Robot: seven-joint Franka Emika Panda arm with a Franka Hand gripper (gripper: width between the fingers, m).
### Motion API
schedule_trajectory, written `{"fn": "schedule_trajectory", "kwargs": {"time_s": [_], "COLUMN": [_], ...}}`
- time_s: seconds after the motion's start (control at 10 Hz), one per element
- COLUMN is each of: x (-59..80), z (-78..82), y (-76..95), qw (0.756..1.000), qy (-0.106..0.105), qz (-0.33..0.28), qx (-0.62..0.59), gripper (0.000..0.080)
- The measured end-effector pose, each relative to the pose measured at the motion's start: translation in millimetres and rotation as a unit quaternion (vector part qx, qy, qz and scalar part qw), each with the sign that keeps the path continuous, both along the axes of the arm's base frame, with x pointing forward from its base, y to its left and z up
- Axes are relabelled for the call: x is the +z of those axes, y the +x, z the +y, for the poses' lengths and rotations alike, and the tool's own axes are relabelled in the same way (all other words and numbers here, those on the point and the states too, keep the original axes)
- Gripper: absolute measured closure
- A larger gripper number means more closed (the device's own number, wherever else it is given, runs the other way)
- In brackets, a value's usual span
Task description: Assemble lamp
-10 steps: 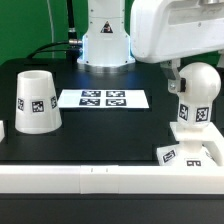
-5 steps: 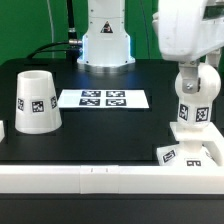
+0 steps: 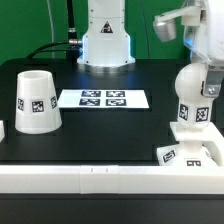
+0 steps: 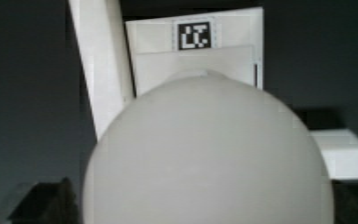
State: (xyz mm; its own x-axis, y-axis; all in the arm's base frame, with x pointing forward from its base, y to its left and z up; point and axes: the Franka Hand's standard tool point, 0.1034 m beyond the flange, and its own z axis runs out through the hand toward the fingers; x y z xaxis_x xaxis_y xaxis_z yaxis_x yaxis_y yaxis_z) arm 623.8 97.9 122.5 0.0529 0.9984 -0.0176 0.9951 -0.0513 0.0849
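Observation:
The bulb (image 3: 193, 88) stands upright on the low square base (image 3: 192, 150) at the exterior view's right. My gripper (image 3: 204, 68) hangs over its ball head, open, with one finger (image 3: 213, 82) down beside the head. In the wrist view the ball head (image 4: 202, 150) fills the picture between my dark fingertips (image 4: 48, 208), and I cannot tell whether they touch it. Beyond it shows the white base (image 4: 211, 60) with a tag. The shade (image 3: 35, 101) stands alone, wide end down, at the exterior view's left.
The marker board (image 3: 103, 99) lies flat in the middle of the black table. The arm's white pedestal (image 3: 105, 40) stands behind it. A low white rail (image 3: 90, 178) runs along the front edge, close to the base.
My gripper has turned above the bulb, and a finger now covers part of the ball head in the exterior view. Bulb, base and shade have not moved. The jaws stay open.

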Motion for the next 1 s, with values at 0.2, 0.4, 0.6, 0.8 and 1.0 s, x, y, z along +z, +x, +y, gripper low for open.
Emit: {"fn": "schedule_trajectory", "kwargs": {"time_s": [0.2,0.4,0.6,0.8,1.0], "x": [-0.9,-2.1,-2.0,-2.1,-2.1], "z": [-1.5,-4.3,-4.8,-5.2,-5.8], "y": [-0.1,-0.1,0.0,0.0,0.1], "qw": [0.998,0.993,0.994,0.995,0.996], "qy": [-0.012,-0.019,-0.019,-0.018,-0.017], "qz": [0.001,0.003,0.003,0.003,0.003], "qx": [0.068,0.116,0.108,0.100,0.092], "gripper": [0.0101,0.0101,0.0191,0.0223,0.0223]}}
